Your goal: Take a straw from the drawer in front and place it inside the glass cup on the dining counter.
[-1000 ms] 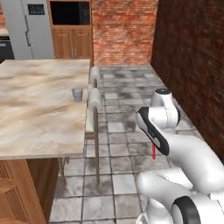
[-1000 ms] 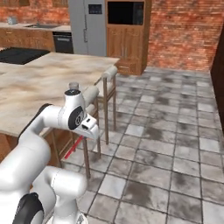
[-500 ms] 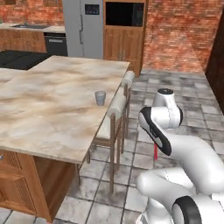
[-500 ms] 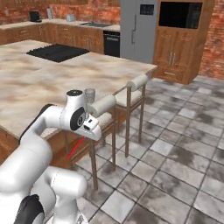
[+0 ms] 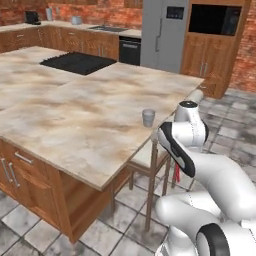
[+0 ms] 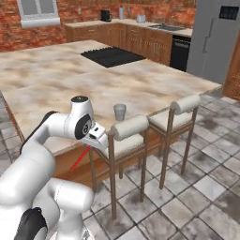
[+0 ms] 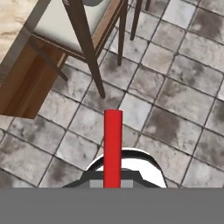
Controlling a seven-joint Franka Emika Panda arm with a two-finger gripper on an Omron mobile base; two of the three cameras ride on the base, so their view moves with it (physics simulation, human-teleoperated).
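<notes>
The glass cup (image 5: 148, 117) (image 6: 120, 111) stands upright near the edge of the dining counter (image 5: 75, 107) (image 6: 61, 79), just behind the stools. My gripper (image 6: 95, 139) hangs off the counter's edge, below top level, on the near side of the closest stool, and is shut on the straw. The red straw (image 6: 79, 158) (image 5: 176, 172) slants down from the fingers toward the floor. In the hand view the straw (image 7: 113, 148) rises from the bottom centre over grey floor tiles. The drawer is out of view.
Two wooden stools with padded backrests (image 6: 129, 127) (image 6: 185, 104) stand against the counter edge between my hand and the cup; their legs (image 7: 87, 48) show in the hand view. A black cooktop (image 5: 77, 62) is inset further back. Fridge (image 5: 162, 32) and wall cabinets stand behind.
The base has driven and turned, so the whole scene has shifted: the counter and cup now lie closer and more in front. The arm holds the straw in the same pose.
</notes>
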